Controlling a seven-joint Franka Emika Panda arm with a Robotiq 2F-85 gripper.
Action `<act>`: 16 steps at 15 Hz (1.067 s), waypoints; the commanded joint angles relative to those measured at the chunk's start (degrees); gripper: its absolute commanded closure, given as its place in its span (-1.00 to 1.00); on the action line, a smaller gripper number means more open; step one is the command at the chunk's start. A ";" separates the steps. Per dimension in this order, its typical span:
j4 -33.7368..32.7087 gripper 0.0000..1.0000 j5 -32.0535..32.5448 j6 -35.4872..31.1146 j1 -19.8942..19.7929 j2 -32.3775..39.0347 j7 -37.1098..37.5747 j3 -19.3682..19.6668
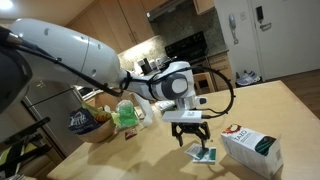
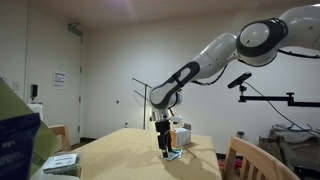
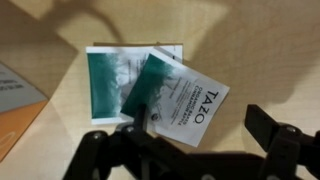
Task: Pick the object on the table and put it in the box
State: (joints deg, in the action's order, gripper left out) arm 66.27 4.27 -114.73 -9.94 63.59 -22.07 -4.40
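The object, a teal-green packet with a pale border (image 3: 105, 85), lies flat on the wooden table. A second packet, teal and white with "TAZO" print (image 3: 185, 100), lies askew, partly over it. My gripper (image 3: 195, 130) is open just above them, one finger at the TAZO packet's lower corner and the other out to the side over bare table. In both exterior views the gripper (image 1: 193, 140) (image 2: 167, 150) points straight down over the packets (image 1: 205, 153) (image 2: 175, 154). The box (image 1: 250, 148), a white carton with green patches and a red mark, lies on the table beside the gripper.
Snack bags and groceries (image 1: 105, 118) stand at the table's back, behind the arm. A blue bag (image 2: 15, 140) and a pale packet (image 2: 60, 163) sit close to the camera. An orange and grey edge (image 3: 15, 115) shows beside the packets.
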 commanded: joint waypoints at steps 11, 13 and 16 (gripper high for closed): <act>18.40 -1.00 -1.17 -3.32 0.40 -11.74 5.11 2.55; 17.92 -1.00 -1.34 -3.19 0.32 -10.91 4.60 2.28; 17.27 -1.00 -1.67 -2.69 0.21 -10.13 4.34 2.04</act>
State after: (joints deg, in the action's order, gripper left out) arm 82.43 4.13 -116.58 -9.90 54.11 -17.77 -2.46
